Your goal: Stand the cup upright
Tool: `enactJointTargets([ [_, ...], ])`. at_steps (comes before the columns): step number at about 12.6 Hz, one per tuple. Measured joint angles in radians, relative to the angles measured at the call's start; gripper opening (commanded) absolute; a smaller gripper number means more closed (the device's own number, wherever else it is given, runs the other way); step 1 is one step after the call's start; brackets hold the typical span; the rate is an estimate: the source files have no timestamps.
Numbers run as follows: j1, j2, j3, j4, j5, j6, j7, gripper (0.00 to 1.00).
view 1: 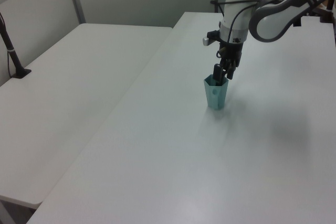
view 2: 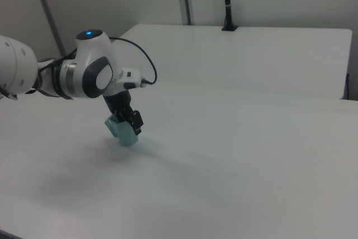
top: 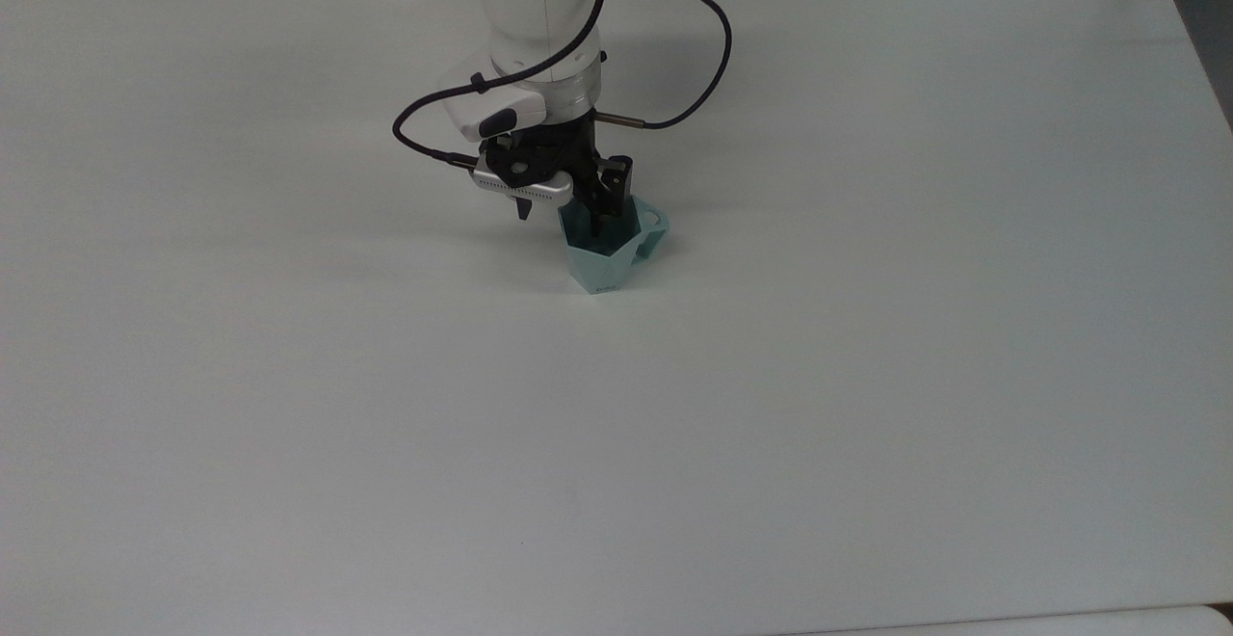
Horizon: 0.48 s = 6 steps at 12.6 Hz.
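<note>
A broad stretch of bare white table [top: 616, 482] was seen nearest the camera in the top view, with nothing lying on it. Beyond that stretch, near the middle of the table, the cup [top: 602, 255] was found standing upright on its narrow base, its hexagonal mouth turned upward and its small looped handle directed toward the top view's right. In the left view the cup [view 1: 215, 93] was likewise seen erect on the tabletop. The gripper [top: 595, 217] was positioned directly over the cup, pointing down, with one dark finger reaching inside the mouth and the fingers opening; the cup was thus being released. In the right view the gripper [view 2: 130, 122] was seen against the cup [view 2: 124, 132]. Behind the gripper, the white arm [top: 539, 0] rose toward the table's far edge, a dark cable [top: 698, 67] looped beside it.
</note>
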<state>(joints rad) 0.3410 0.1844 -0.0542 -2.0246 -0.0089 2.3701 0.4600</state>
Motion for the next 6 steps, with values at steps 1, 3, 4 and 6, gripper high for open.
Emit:
enactJointTargets([
  [1, -0.002, -0.002, 0.0, 0.011, 0.0, -0.011, -0.002, 1.0],
  [3, -0.003, -0.004, 0.0, 0.02, 0.0, -0.014, -0.004, 1.0],
  [4, -0.003, -0.004, 0.0, 0.024, 0.0, -0.014, -0.005, 1.0],
  [6, -0.005, -0.01, 0.0, 0.035, 0.0, -0.019, -0.005, 1.0],
])
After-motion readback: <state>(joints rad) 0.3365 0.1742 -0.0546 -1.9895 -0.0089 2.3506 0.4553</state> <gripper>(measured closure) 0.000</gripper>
